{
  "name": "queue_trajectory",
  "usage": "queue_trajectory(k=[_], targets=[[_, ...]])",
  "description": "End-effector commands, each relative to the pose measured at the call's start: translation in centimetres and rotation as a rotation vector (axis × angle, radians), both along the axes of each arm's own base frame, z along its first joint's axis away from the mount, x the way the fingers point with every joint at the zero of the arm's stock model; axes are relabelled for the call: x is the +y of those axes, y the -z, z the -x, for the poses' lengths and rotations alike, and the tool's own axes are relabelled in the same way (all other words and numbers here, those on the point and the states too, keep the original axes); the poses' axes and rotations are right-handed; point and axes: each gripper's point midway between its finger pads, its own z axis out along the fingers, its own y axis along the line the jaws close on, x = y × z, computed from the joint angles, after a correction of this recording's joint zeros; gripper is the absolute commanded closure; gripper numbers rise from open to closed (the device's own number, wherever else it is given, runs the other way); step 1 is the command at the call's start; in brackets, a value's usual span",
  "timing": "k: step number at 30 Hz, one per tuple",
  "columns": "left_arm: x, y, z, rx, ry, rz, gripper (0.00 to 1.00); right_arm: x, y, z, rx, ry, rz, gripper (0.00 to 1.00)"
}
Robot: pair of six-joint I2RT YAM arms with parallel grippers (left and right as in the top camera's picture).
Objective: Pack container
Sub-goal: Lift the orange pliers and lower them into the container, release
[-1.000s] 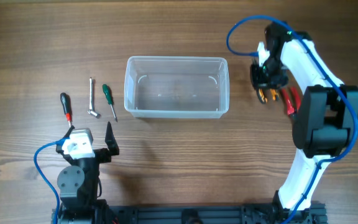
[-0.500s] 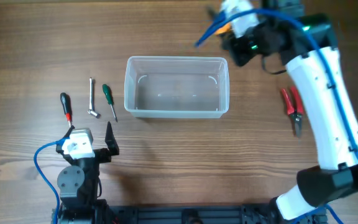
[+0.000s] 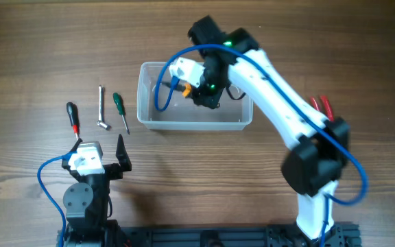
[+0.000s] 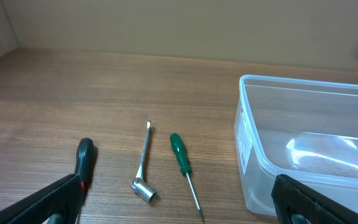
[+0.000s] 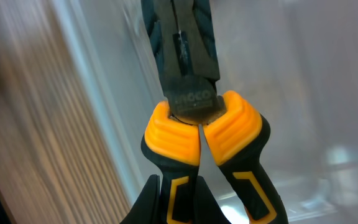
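Overhead | right tool (image 3: 206, 96) over container (image 3: 195, 124) | gripping pliers (image 5: 229, 132)

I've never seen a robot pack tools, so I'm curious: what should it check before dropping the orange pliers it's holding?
1. Grip: right claw holds orange pliers: ok.
2. Position: orange pliers above container: ok.
3. Landing spot: container floor bare where visible: ok.
4. Drop height: cannot tell.
5. Other arm: left claw open, away from container: ok.
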Motion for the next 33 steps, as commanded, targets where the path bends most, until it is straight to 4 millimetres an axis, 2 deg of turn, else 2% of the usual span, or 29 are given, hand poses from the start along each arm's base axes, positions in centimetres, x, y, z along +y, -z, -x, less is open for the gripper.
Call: queue_trajectory(k=[1, 4, 8, 12, 16, 18, 20, 22, 25, 29, 31, 33], targets=[[0.2, 0.1, 0.0, -0.003, -0.008, -0.017, 0.0, -0.1, 3.1, 0.0, 0.069, -0.007, 0.049, 0.96], [0.2, 0.1, 0.0, -0.003, -0.008, -0.017, 0.0, -0.2, 5.0, 0.5, 0.128, -0.008, 0.073, 0.96], [0.2, 0.1, 0.0, -0.003, -0.008, -0.017, 0.0, -0.4, 5.9, 0.9, 0.151, -0.009, 0.088, 0.96], [0.2, 0.1, 0.0, -0.003, -0.008, -0.017, 0.0, -1.3, 8.1, 2.2, 0.196, -0.011, 0.118, 0.96], [0.2, 0.1, 0.0, -0.003, -0.008, -0.017, 0.0, -1.6, 9.5, 2.6, 0.211, 0.01, 0.126, 0.96], [0.2, 0.1, 0.0, -0.003, -0.008, -0.017, 0.0, -1.7, 9.9, 2.7, 0.215, 0.01, 0.128, 0.9], [0.2, 0.1, 0.0, -0.003, -0.008, -0.017, 0.0, -1.6, 9.9, 2.7, 0.212, 0.012, 0.127, 0.81], [0.2, 0.1, 0.0, -0.003, -0.008, -0.017, 0.0, -1.4, 10.0, 2.4, 0.206, 0.041, 0.122, 0.56], [0.2, 0.1, 0.0, -0.003, -0.008, -0.017, 0.0, -1.2, 10.0, 2.0, 0.196, 0.061, 0.114, 0.55], [0.2, 0.1, 0.0, -0.003, -0.008, -0.017, 0.0, -0.9, 9.7, 1.6, 0.191, 0.101, 0.107, 0.61], [0.2, 0.1, 0.0, -0.003, -0.008, -0.017, 0.0, -0.4, 8.5, 0.8, 0.177, 0.143, 0.093, 0.63], [0.2, 0.1, 0.0, -0.003, -0.008, -0.017, 0.0, 0.5, 5.8, -0.6, 0.146, 0.212, 0.06, 0.64]])
